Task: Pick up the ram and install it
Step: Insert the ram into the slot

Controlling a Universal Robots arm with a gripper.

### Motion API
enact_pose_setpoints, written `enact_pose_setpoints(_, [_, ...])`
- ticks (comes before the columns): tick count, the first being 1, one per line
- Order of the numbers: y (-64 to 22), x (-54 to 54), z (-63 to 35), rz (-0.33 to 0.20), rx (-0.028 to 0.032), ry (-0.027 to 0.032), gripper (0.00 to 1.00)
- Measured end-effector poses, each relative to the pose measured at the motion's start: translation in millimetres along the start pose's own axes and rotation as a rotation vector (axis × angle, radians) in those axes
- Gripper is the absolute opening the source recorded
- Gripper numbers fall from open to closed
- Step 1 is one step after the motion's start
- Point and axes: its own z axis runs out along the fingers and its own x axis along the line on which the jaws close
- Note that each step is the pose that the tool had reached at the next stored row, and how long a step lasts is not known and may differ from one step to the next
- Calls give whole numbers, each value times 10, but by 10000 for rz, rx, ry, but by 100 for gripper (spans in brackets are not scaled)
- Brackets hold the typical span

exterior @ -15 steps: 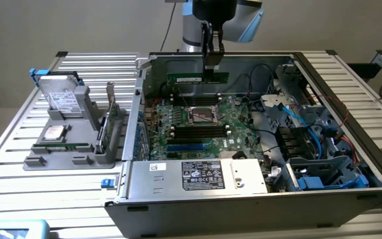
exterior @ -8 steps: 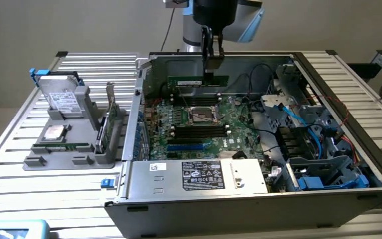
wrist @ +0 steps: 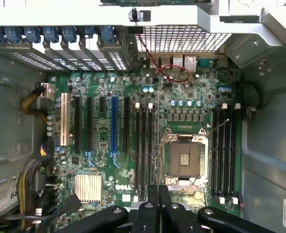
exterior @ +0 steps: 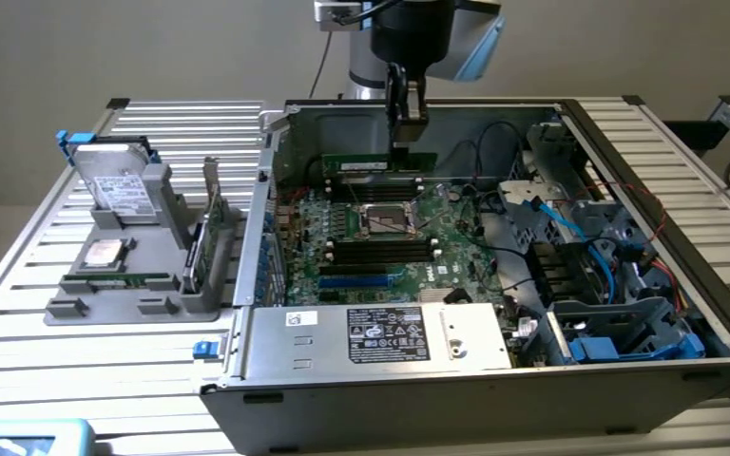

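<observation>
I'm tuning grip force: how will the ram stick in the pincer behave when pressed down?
The ram is a thin, flat board: probably light and fairly stiff, but fragile if bent. The pincer grips its upper edge off-centre, so it could rock endwise if pushed unevenly.

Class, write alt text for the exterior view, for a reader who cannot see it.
The robot's hand holds the ram upright over the motherboard inside an open computer case. On the exterior view's left, a grey tray carries a hard drive and a processor chip.
</observation>
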Motion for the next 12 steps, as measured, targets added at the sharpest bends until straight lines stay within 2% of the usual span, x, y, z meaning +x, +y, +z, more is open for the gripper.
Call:
enact_pose_setpoints(2, [0, -2, 28, 2, 7, 23, 12])
enact_pose_setpoints(12, [-8, -4, 129, 5, 92, 214, 12])
